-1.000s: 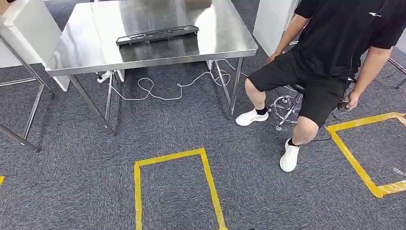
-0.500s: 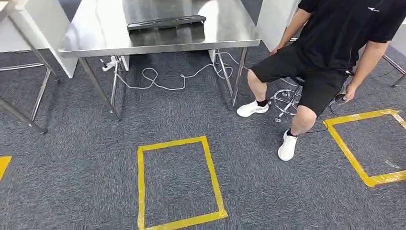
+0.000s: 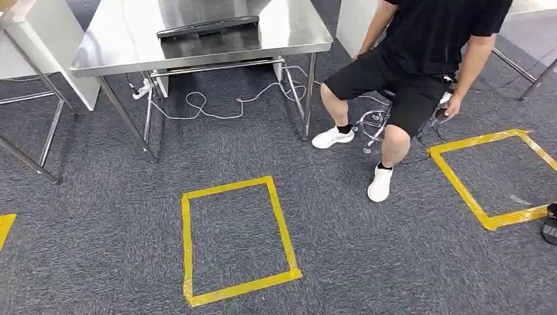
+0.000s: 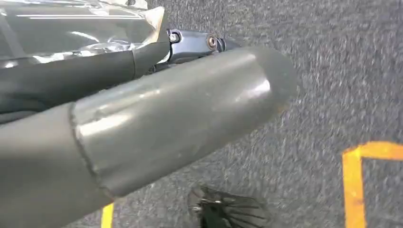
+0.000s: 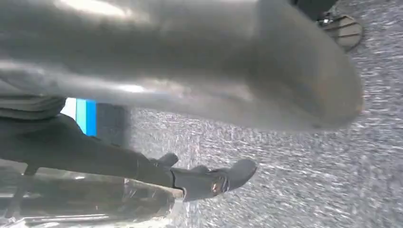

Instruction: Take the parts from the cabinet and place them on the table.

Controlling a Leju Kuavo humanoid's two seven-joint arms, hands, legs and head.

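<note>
On the steel table (image 3: 118, 46) at the far side of the head view lies a long black part (image 3: 207, 27), flat on the tabletop and nearer the near edge. Under the table a white cable (image 3: 217, 108) loops across the grey carpet (image 3: 341, 249). Beside the table's right end a person in a black shirt and black shorts (image 3: 420, 59) sits on a stool (image 3: 376, 125), white shoes on the carpet, one hand hanging low by the seat. Nearer the camera, a rectangle of yellow tape (image 3: 233, 239) marks the carpet, and a second yellow outline (image 3: 489, 174) lies to the right of the person's feet.

At the left wrist, the left hand (image 4: 142, 114) has its thick grey thumb across the view; its own dark fingers, partly wrapped in clear plastic film (image 4: 81, 33), lie beyond it, and the hand is open and empty over the carpet. At the right wrist, the right hand (image 5: 199, 90) is likewise open and empty, its partly plastic-wrapped dark fingers (image 5: 209, 180) on one side and the grey thumb on the opposite side.
</note>
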